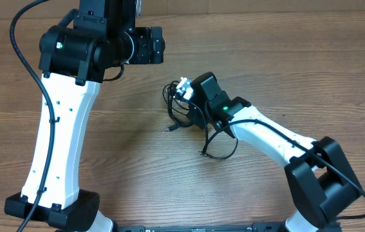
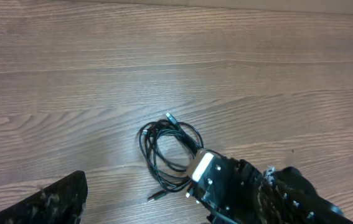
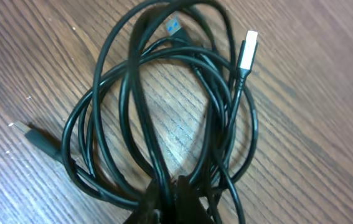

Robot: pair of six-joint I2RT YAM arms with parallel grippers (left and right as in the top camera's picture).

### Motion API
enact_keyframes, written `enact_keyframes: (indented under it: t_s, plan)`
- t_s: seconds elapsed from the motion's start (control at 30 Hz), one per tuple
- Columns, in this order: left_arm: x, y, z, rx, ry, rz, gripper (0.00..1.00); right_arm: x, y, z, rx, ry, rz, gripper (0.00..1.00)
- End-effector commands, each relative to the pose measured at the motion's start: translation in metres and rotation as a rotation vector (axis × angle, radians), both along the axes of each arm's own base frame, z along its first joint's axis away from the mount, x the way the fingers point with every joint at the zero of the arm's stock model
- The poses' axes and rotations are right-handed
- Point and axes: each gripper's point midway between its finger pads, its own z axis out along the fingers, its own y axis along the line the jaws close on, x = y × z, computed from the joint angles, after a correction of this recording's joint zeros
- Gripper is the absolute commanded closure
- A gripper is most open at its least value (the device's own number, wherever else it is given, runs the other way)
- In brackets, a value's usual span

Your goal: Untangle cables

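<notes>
Closest to the right wrist camera, the right end effector [image 3: 175, 200] sits at the bottom edge with its dark fingers pressed together on several strands of the cables [image 3: 164, 112], pinching the near side of the bundle. The cables lie in a loose, overlapping coil flat on the table [image 3: 325, 93]. A silver plug [image 3: 249, 50] points away at the upper right of the coil. A blue plug [image 3: 175, 26] rests at its top, inside the loops. A third plug [image 3: 23, 129] sticks out to the left, apart from the coil.

From overhead, the cables [image 1: 181, 115] lie a little right of the table's [image 1: 137, 167] middle, right under the right end effector [image 1: 183, 95]. The left end effector [image 1: 158, 45] hangs well apart from them, up and to the left. In the left wrist view one finger [image 2: 55, 200] stands far out in the lower left corner over bare table [image 2: 101, 62], so its jaws stand wide and hold nothing. The cables [image 2: 164, 146] lie ahead of it, untouched by it.
</notes>
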Motion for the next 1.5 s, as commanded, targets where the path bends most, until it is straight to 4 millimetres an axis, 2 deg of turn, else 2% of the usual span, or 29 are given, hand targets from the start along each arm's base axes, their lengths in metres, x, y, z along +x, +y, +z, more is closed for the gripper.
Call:
enact_keyframes:
  t_s: [0.0,0.27,0.37,0.47,0.57,0.67,0.73,0.93,1.03,1.13,1.2,1.37,1.47]
  plan:
    - [-0.001,0.002,0.007,0.017,-0.027,-0.007,0.12,0.007,0.002,-0.001,0.021,0.005,-0.044,0.96]
    - [-0.001,0.003,0.007,0.044,-0.038,-0.035,0.12,0.000,-0.002,-0.009,0.054,0.082,-0.153,0.96]
    - [0.001,0.007,0.007,0.074,-0.052,-0.033,0.12,0.004,-0.005,0.005,0.053,0.067,-0.189,0.96]
    - [0.003,0.015,0.007,0.108,-0.058,-0.002,0.12,0.018,-0.014,0.044,0.064,0.010,-0.301,0.96]
    - [0.005,0.018,0.007,0.120,-0.063,0.010,0.10,0.025,-0.011,0.100,0.117,-0.044,-0.318,0.96]
    - [0.006,0.021,0.007,0.135,-0.068,0.024,0.00,0.026,-0.011,0.164,0.180,-0.108,-0.318,0.96]
    - [0.007,0.025,0.007,0.152,-0.072,0.038,0.00,0.028,-0.017,0.206,0.227,-0.151,-0.357,0.96]
    - [0.009,0.033,0.007,0.201,-0.084,0.054,0.00,0.016,-0.036,0.304,0.333,-0.238,-0.412,0.96]
    - [0.009,0.033,0.007,0.210,-0.088,0.040,0.00,0.009,-0.041,0.341,0.377,-0.287,-0.410,0.96]
    - [0.008,0.029,0.007,0.195,-0.085,0.019,0.00,0.008,-0.049,0.362,0.407,-0.326,-0.422,0.96]
    - [0.006,0.018,0.007,0.167,-0.085,-0.048,0.00,0.009,-0.054,0.368,0.415,-0.338,-0.433,0.96]
    - [-0.007,-0.035,0.015,-0.055,-0.081,-0.293,0.00,0.010,-0.063,0.371,0.414,-0.345,-0.449,0.96]
    - [-0.018,-0.071,0.030,-0.303,-0.030,-0.373,0.00,0.009,-0.063,0.371,0.412,-0.343,-0.450,0.96]
